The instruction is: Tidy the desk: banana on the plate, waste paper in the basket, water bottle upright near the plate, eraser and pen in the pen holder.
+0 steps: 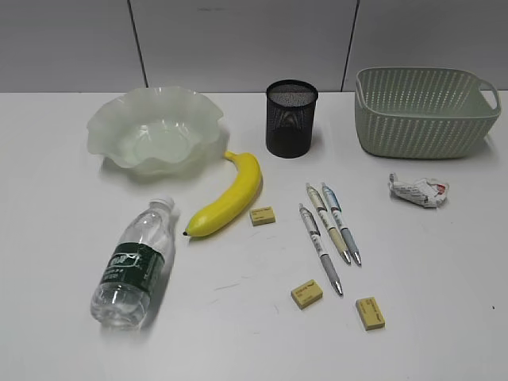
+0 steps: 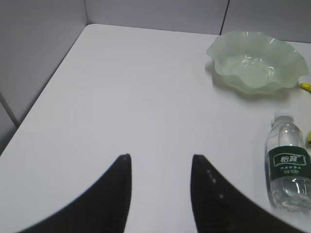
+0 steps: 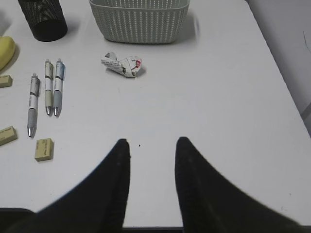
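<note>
On the white desk (image 1: pixel 444 270), the yellow banana (image 1: pixel 228 196) lies in front of the ruffled pale green plate (image 1: pixel 156 129). The water bottle (image 1: pixel 136 265) lies on its side at front left. Three pens (image 1: pixel 329 230) lie side by side at centre, with three yellow erasers (image 1: pixel 306 294) around them. The black mesh pen holder (image 1: pixel 290 117) stands at the back. Crumpled waste paper (image 1: pixel 418 190) rests in front of the sage basket (image 1: pixel 423 111). My left gripper (image 2: pixel 160 158) is open over bare desk, left of the bottle (image 2: pixel 287 167). My right gripper (image 3: pixel 152 141) is open, nearer than the paper (image 3: pixel 123 65).
Grey wall panels run behind the desk. A wall also flanks the desk's left side in the left wrist view. The desk's right edge (image 3: pixel 284 82) shows in the right wrist view. Neither arm appears in the exterior view.
</note>
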Available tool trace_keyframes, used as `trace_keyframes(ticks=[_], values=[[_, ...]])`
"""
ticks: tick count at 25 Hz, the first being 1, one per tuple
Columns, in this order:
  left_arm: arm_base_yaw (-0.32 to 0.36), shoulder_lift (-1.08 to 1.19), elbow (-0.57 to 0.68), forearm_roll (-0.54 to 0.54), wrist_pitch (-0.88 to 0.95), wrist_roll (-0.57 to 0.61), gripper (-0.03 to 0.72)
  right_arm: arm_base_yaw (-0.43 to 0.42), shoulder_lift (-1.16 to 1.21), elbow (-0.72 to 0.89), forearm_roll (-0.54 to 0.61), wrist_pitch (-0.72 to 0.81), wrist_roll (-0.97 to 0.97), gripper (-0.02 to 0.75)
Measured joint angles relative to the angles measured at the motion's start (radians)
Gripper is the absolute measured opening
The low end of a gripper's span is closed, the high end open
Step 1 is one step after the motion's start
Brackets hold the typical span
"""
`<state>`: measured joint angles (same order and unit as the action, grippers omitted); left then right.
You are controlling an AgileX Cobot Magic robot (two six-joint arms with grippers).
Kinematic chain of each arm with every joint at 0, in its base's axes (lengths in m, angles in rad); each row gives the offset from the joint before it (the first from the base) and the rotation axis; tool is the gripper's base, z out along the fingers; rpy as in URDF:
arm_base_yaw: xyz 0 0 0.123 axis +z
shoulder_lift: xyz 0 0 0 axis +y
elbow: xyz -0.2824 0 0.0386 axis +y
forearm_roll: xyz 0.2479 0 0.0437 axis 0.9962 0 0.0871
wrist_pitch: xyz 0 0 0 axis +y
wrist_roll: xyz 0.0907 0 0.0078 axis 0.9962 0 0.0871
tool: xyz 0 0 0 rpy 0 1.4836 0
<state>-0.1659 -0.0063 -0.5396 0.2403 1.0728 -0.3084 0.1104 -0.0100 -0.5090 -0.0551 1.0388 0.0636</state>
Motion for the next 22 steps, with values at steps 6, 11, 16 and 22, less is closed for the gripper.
trace_keyframes(ticks=[6,11,16,22], values=[[0.0,0.0,0.0,0.0,0.0,0.0,0.305,0.0,0.0,0.0,0.0,0.0,0.0,0.267],[0.0,0.0,0.0,0.0,0.0,0.0,0.305,0.0,0.0,0.0,0.0,0.0,0.0,0.267],[0.0,0.0,0.0,0.0,0.0,0.0,0.305,0.0,0.0,0.0,0.0,0.0,0.0,0.267],[0.0,0.0,0.0,0.0,0.0,0.0,0.305,0.0,0.0,0.0,0.0,0.0,0.0,0.267]])
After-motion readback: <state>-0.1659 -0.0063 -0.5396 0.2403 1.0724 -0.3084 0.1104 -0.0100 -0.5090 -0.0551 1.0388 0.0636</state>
